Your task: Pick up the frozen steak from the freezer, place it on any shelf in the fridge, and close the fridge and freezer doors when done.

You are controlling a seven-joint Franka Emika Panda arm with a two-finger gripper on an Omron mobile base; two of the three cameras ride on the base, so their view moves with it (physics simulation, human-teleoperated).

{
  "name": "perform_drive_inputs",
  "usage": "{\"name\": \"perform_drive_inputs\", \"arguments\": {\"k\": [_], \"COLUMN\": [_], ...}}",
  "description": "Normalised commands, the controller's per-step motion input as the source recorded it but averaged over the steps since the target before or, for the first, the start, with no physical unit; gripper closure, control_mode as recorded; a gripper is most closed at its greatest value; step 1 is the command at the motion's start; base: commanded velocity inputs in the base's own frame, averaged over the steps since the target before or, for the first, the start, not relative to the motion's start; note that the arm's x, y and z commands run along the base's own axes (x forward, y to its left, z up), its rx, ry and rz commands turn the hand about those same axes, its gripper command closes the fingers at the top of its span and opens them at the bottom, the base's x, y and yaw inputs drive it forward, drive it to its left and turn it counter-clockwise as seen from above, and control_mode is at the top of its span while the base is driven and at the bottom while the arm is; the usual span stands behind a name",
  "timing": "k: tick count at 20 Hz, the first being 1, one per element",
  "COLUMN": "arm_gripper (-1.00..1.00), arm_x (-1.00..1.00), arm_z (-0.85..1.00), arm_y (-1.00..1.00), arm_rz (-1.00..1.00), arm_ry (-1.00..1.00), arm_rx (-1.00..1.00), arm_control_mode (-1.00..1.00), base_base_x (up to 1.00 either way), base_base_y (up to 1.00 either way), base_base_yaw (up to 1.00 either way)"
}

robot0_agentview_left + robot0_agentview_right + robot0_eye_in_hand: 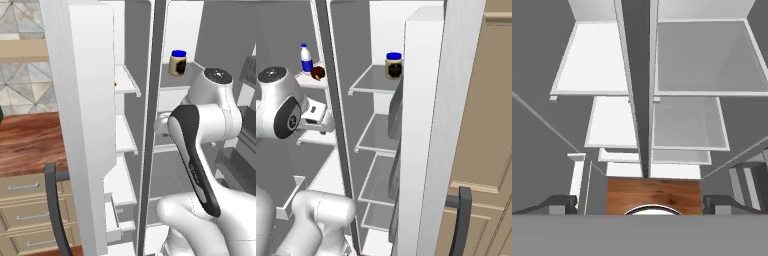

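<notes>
Both doors of the side-by-side unit stand open, the freezer door (82, 125) swung out on the left and the fridge door (431, 130) on the right, with a dark divider (336, 125) between the two compartments. On the top freezer shelf (311, 80) a small dark brown lump, which looks to be the frozen steak (318, 73), lies just beside a white bottle (306, 58) with a blue cap and blue band; any print on that band is too small to read. On the top fridge shelf (368, 82) stands a jar (394, 65) with a blue lid and a black label whose writing cannot be made out; the same jar (177, 63) shows from the left side.

The white arm (200, 130) is bent in front of the open compartments, its hand near the divider at the level of the second shelves. In the hand view the two dark fingertips (559, 202) sit far apart at the lower corners with nothing between them, so the gripper (644, 210) is spread wide and empty. That camera looks along the stacked shelves toward a strip of wood floor (654, 192)
</notes>
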Motion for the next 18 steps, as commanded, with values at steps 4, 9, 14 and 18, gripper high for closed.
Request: {"name": "perform_drive_inputs", "arguments": {"k": [4, 9, 14, 18], "arm_gripper": [-1.00, -1.00, -1.00, -1.00], "arm_x": [-0.08, -0.18, 0.00, 0.00], "arm_z": [0.50, 0.54, 0.57, 0.48], "arm_y": [0.23, 0.06, 0.27, 0.45], "arm_rz": [0.21, 0.29, 0.25, 0.14], "arm_ry": [-0.30, -0.31, -0.20, -0.06], "arm_rx": [-0.06, -0.04, -0.08, -0.15], "arm_control_mode": [-1.00, -1.00, -1.00, -1.00], "base_base_x": [0.00, 0.00, 0.00, 0.00], "base_base_y": [0.00, 0.00, 0.00, 0.00], "base_base_yaw": [0.00, 0.00, 0.00, 0.00]}}
